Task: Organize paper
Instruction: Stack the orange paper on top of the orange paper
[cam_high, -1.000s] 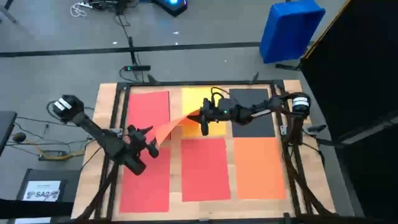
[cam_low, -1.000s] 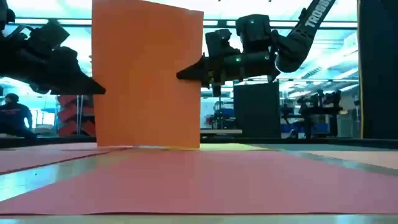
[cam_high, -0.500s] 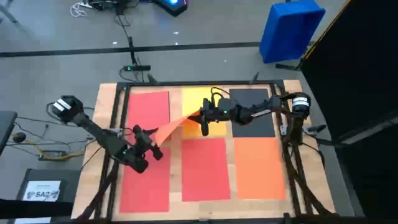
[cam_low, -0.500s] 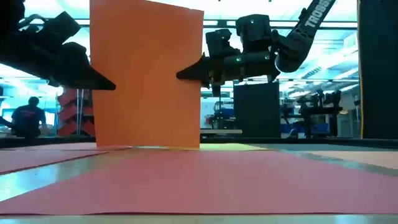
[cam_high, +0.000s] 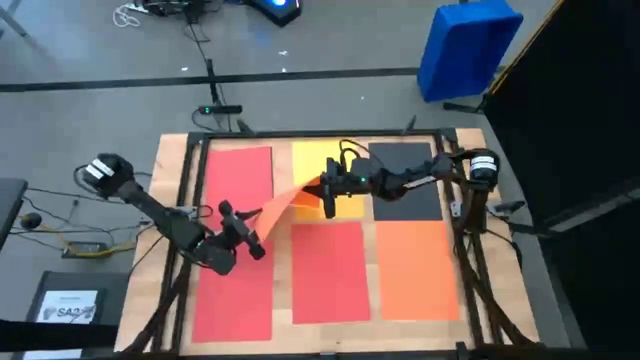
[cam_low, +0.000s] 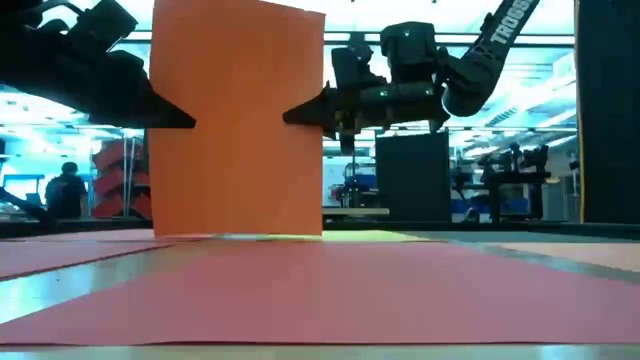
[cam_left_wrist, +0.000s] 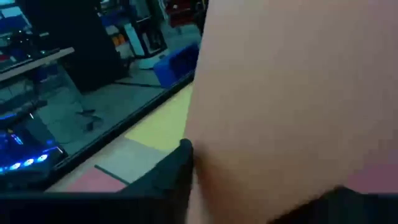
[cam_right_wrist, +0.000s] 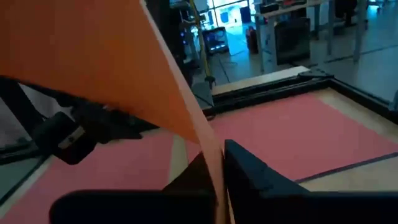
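An orange sheet (cam_high: 285, 201) of thin, matte paper hangs lifted above the table centre, bowed in a shallow curve between the two grippers. In the low view it stands as an upright flat rectangle (cam_low: 238, 120) with clean straight edges, its lower edge close to the table surface.

The right gripper (cam_high: 326, 187) is pinched shut on the sheet's edge at the 3 o'clock side; the right wrist view shows the paper (cam_right_wrist: 124, 68) running down into the narrow slit between the two dark fingers (cam_right_wrist: 249, 168). The left gripper (cam_high: 250, 232) meets the sheet's edge at the 8 o'clock side. Its jaws stand narrow at that edge; whether they have a firm hold cannot be told. The left wrist view is mostly filled by the orange surface (cam_left_wrist: 298, 93).

Flat on the table lie further sheets: a red sheet (cam_high: 240, 175) at 10 o'clock, a long red sheet (cam_high: 235, 300) at 7 o'clock, a red sheet (cam_high: 330, 270) at 6 o'clock, an orange sheet (cam_high: 415, 268) at 4 o'clock, a black sheet (cam_high: 410, 200) at 2 o'clock and a yellow sheet (cam_high: 310, 158) at 12 o'clock, partly under the lifted one. They lie apart, with narrow gaps of bare wood between them.

The table (cam_high: 172, 160) is pale wood with a dark frame rail along its edges. Beyond it, grey floor, a blue bin (cam_high: 465, 45) at 1 o'clock, cables (cam_high: 60, 235) at 9 o'clock and a labelled dark box (cam_high: 65, 305) at 8 o'clock. A person (cam_low: 65, 190) stands far back in the room.
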